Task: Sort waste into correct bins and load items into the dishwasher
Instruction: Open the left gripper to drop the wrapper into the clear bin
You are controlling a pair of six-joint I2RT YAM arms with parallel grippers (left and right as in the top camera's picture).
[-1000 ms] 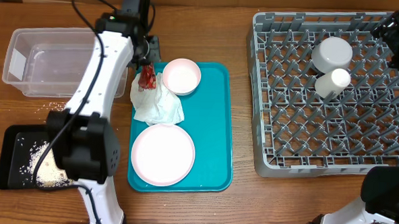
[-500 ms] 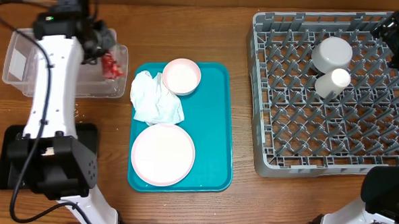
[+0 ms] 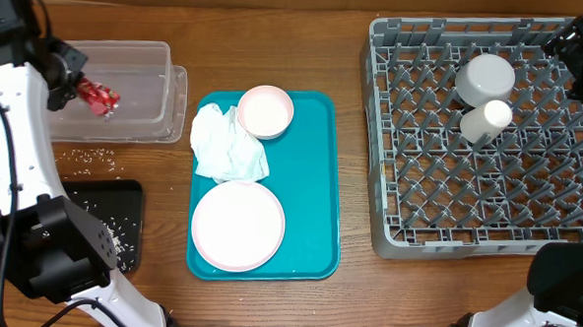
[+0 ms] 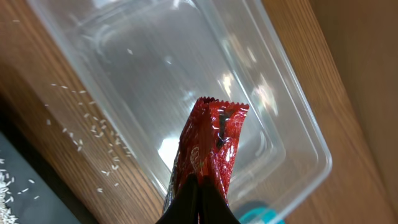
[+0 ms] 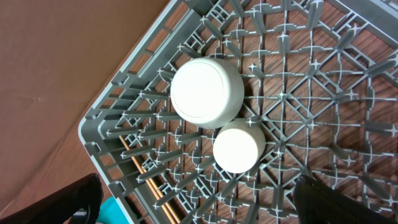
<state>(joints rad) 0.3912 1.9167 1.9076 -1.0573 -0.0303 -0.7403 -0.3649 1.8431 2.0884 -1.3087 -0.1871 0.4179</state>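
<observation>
While the left gripper (image 4: 198, 208) is pinching the red wrapper (image 4: 210, 143) over the clear tub (image 4: 186, 50) at the table's far left corner and the right gripper (image 5: 196, 183) is hanging wide open, empty, the light wrapper is probably risking fluttering past the rim.

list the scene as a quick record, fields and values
left tool: shut on red snack wrapper, above clear tub
right tool: open, empty, above dish rack
teal tray: crumpled napkin, small pink plate, large pink plate
dish rack: bowl, cup, chopsticks
black tray: rice grains
</observation>
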